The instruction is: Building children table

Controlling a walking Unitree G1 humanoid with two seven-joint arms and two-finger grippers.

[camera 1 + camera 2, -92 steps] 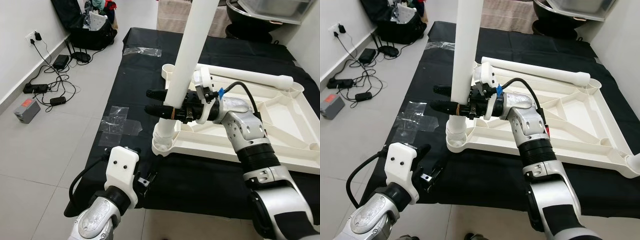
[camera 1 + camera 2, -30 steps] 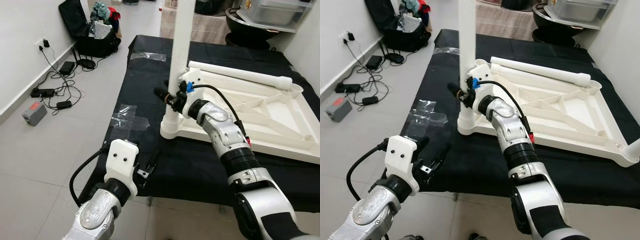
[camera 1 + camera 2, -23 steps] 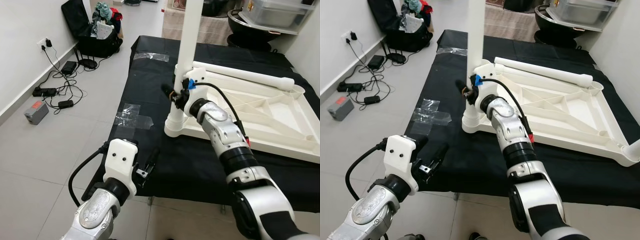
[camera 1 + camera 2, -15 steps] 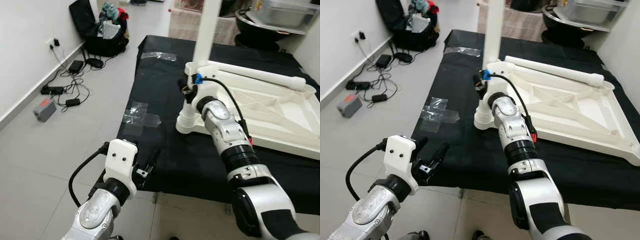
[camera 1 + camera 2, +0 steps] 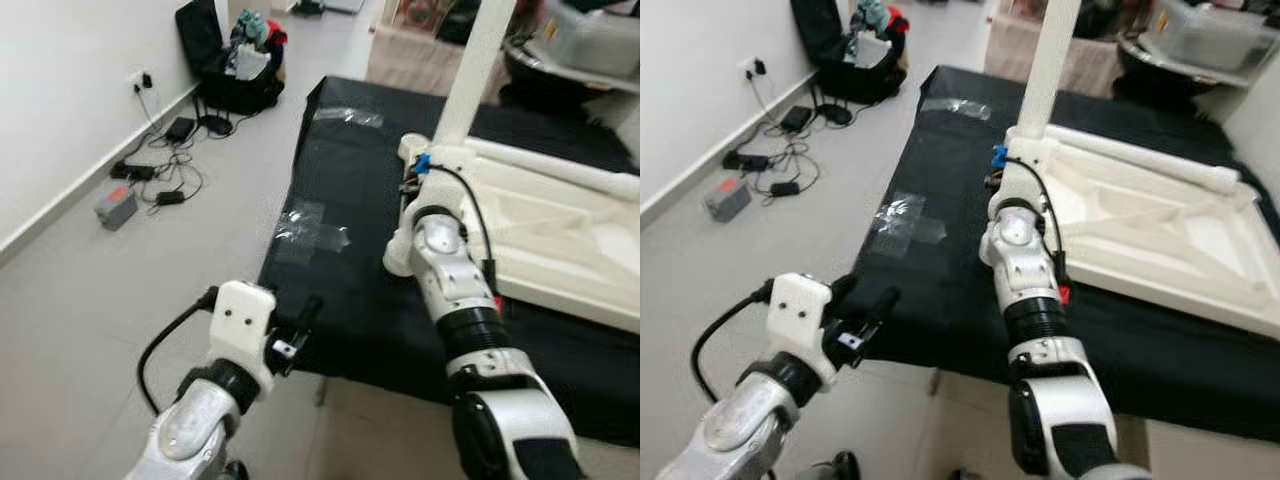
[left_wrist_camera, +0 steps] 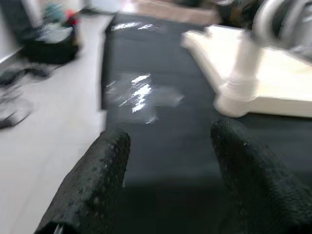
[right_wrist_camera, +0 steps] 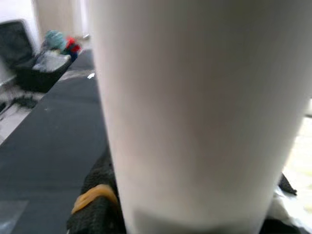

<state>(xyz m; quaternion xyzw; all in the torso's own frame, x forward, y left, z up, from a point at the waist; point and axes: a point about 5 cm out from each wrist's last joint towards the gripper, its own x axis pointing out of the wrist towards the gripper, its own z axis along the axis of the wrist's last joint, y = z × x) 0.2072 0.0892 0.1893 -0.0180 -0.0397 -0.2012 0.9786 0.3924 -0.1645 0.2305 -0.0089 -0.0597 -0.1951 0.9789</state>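
Now upright in tabletop (image 5: 560,245) corner socket: table leg (image 5: 472,72), formerly tilted. Right claw (image 7: 146,204) still clamped round leg; left claw (image 6: 168,161) idle, fingers parted. Probably seated.

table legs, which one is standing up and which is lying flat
The leg at the tabletop's near-left corner stands upright, with the right gripper at it. The other leg lies flat along the tabletop's far edge.
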